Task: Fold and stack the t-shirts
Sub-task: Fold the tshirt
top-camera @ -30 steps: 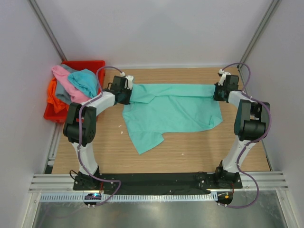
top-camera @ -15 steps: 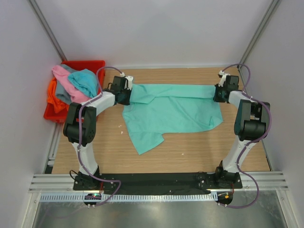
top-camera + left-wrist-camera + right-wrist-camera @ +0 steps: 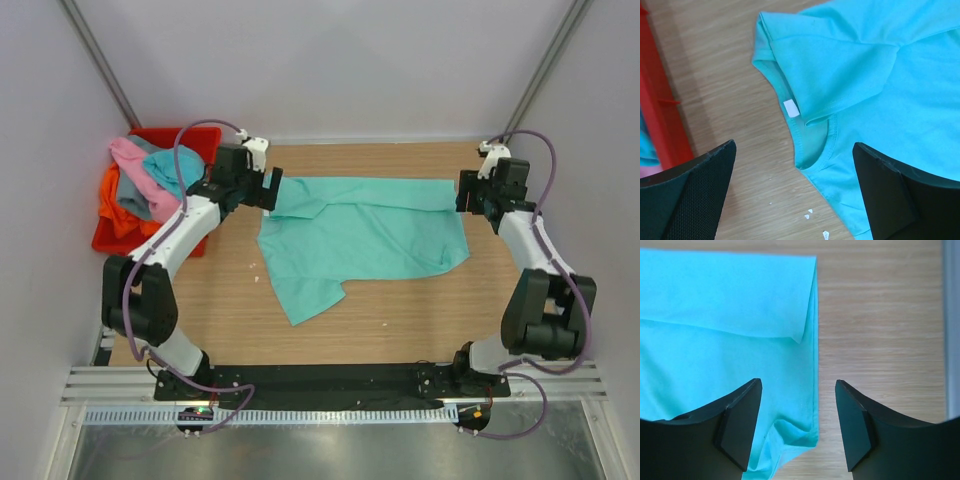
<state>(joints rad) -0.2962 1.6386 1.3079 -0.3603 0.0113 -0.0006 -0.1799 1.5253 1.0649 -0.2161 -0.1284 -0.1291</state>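
Observation:
A mint green t-shirt [image 3: 365, 235] lies spread and partly folded on the wooden table. Its neckline with a white label [image 3: 812, 135] shows in the left wrist view, and its right edge [image 3: 740, 325] in the right wrist view. My left gripper [image 3: 272, 187] hovers open above the shirt's far left corner, holding nothing. My right gripper [image 3: 463, 194] hovers open above the far right corner, also empty. Pink [image 3: 135, 170], turquoise [image 3: 178, 168], orange [image 3: 112, 205] and grey [image 3: 132, 196] t-shirts are heaped in the bin at the far left.
A red plastic bin [image 3: 195, 137] stands at the table's far left corner, its wall [image 3: 660, 115] close beside my left gripper. Small white crumbs [image 3: 810, 212] lie on the wood by the neckline. White walls enclose the table [image 3: 420, 310].
Both grippers have opened and let go of the mint green shirt's far corners. Both have lifted and drawn outward, and the shirt's top edge now lies on the table.

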